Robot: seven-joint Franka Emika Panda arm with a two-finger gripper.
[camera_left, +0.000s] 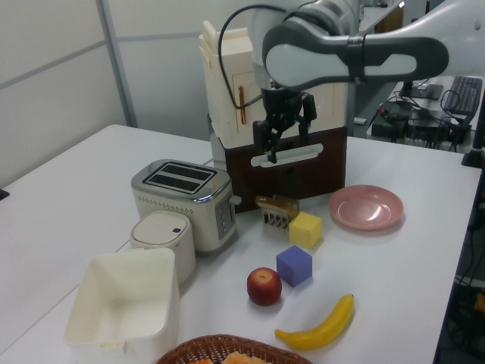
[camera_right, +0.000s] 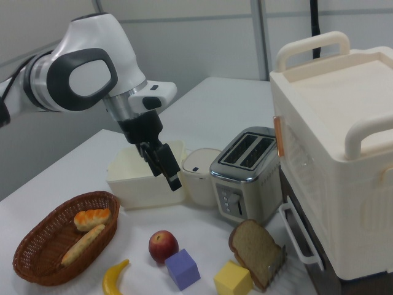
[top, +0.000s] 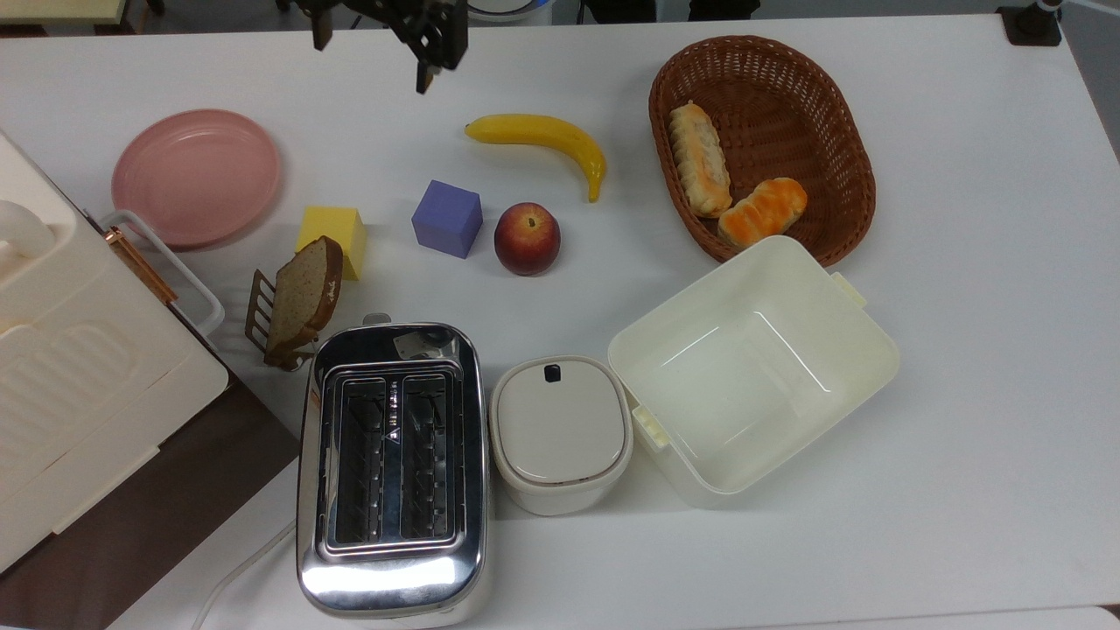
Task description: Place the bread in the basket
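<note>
White tabletop point(top: 962, 394) ran under everything. On it the long striped bread point(top: 699, 158) lay inside the wicker basket point(top: 844, 140), along the top view's left side, with a stubby orange roll point(top: 763, 211) just beside its lower end. A banana point(top: 542, 138) and an apple point(top: 527, 238) sat between the basket and the purple cube point(top: 447, 218). Well apart, the gripper point(top: 376, 39) hung above the table with its fingers spread and nothing between them.
</note>
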